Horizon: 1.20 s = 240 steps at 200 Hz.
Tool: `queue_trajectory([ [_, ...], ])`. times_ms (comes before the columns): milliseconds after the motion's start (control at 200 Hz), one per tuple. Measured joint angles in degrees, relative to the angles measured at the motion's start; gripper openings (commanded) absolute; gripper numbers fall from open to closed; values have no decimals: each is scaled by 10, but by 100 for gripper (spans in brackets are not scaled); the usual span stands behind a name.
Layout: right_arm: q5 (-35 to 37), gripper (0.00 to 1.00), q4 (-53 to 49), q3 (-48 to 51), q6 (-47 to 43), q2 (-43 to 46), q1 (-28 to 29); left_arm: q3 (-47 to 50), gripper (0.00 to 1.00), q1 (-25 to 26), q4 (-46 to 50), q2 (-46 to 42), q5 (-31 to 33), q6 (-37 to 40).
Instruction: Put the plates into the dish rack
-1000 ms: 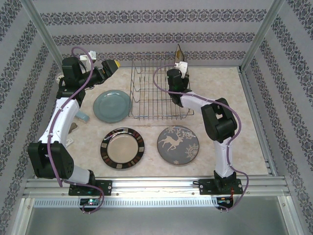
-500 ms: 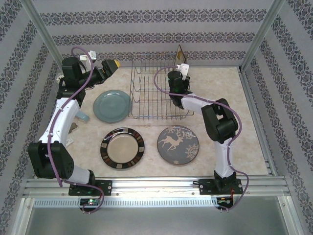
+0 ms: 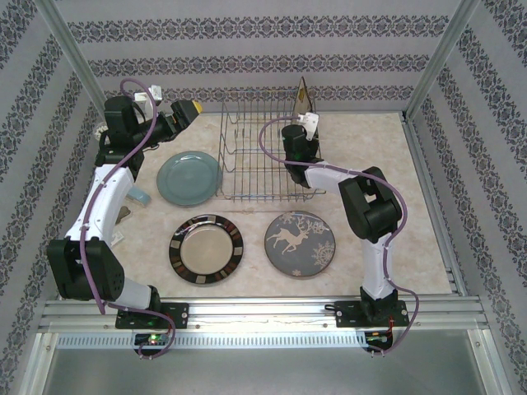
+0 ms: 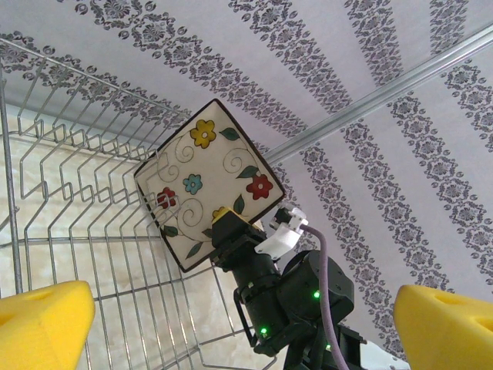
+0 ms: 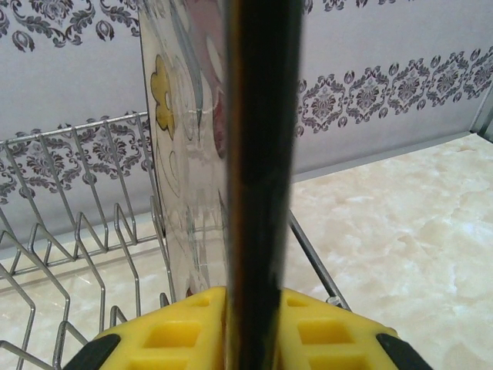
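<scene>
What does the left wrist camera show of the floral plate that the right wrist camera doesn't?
Left wrist: the flowered face of the square cream floral plate, with the right end effector at its edge. Right wrist: that plate's dark border edge-on, between yellow fingers. Both: the plate standing in the silver wire dish rack.

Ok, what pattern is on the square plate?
The square plate is cream with red, yellow and blue flowers, dark border; clearest in left wrist view.
</scene>
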State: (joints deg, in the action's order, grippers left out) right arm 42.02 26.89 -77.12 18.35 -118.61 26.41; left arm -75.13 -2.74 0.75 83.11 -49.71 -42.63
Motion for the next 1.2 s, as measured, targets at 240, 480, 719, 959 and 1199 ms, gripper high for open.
queue_trajectory([
  [240, 4, 30, 4, 17, 11, 18, 4, 4, 100, 0, -1, 0, -1, -3],
  [480, 4, 35, 6, 27, 19, 34, 7, 4, 100, 0, -2, 0, -1, -5],
  [719, 4, 45, 7, 57, 31, 48, 9, 5, 100, 0, -2, 0, 0, -6],
  [959, -1, 81, -2, 101, 43, 123, 10, 5, 100, 0, -1, 0, 0, -2],
  [1199, -24, 98, -50, 128, 48, 233, 11, 2, 100, 0, 49, 0, 39, 44],
])
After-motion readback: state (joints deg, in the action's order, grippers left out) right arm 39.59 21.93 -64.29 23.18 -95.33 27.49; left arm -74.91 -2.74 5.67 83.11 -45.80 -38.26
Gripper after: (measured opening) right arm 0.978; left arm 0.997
